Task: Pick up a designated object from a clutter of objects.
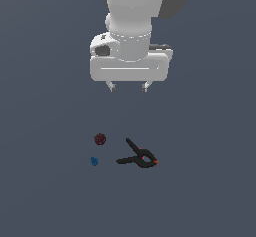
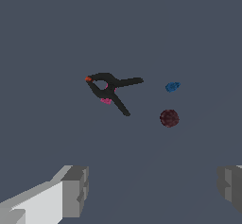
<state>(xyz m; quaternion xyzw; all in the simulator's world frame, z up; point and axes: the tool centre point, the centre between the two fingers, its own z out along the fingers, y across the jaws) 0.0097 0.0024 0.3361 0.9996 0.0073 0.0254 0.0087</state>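
Wide-spread fingers (image 2: 71, 192) show in the bottom corners of the wrist view; the exterior view shows the empty gripper (image 1: 128, 87) high above blue piece (image 1: 94, 161), red ball (image 1: 100, 139) and black clamp (image 1: 138, 157).

Three small items were seen lying apart on a plain grey-blue worktop (image 2: 56, 29). A black spring clamp (image 2: 109, 90), with a red-orange tip and a pink patch at its pivot, was seen with its two handles splayed. A tiny bright blue knobbly piece (image 2: 172, 86) was found near the handle ends, and a dark red bumpy ball (image 2: 169, 118) just beside it. The gripper (image 2: 153, 190) was shown with its jaws spread wide, both grey fingertips (image 2: 75, 190) clear of every item, nothing between them.
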